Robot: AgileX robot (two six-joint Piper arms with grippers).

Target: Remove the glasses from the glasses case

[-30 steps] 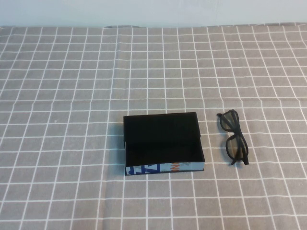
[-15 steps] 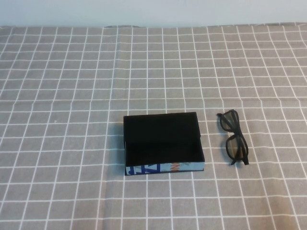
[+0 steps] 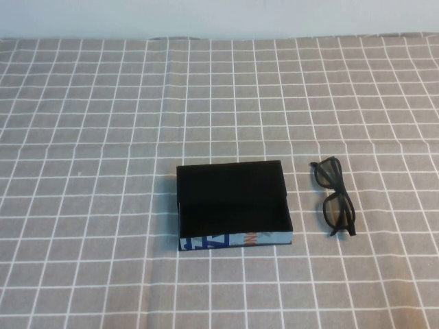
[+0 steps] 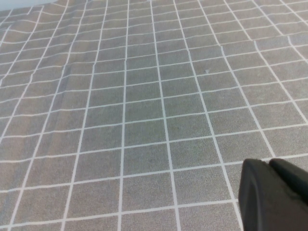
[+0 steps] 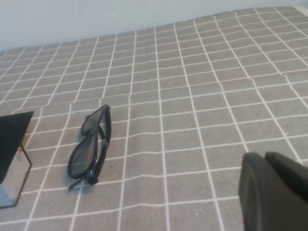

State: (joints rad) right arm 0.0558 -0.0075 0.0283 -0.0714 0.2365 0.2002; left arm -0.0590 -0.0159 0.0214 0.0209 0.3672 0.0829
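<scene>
The glasses case (image 3: 236, 239) lies open in the middle of the checked cloth, and its black interior holds nothing. The black-framed glasses (image 3: 334, 195) lie folded on the cloth just right of the case, apart from it. Neither arm shows in the high view. In the right wrist view my right gripper (image 5: 264, 157) is shut and empty, hovering over the cloth to the right of the glasses (image 5: 89, 147), with a corner of the case (image 5: 12, 142) at the edge. In the left wrist view my left gripper (image 4: 270, 165) is shut and empty over bare cloth.
A grey cloth with a white grid (image 3: 103, 137) covers the whole table, slightly wrinkled. A pale wall (image 3: 219, 17) runs along the far edge. Nothing else stands on the cloth.
</scene>
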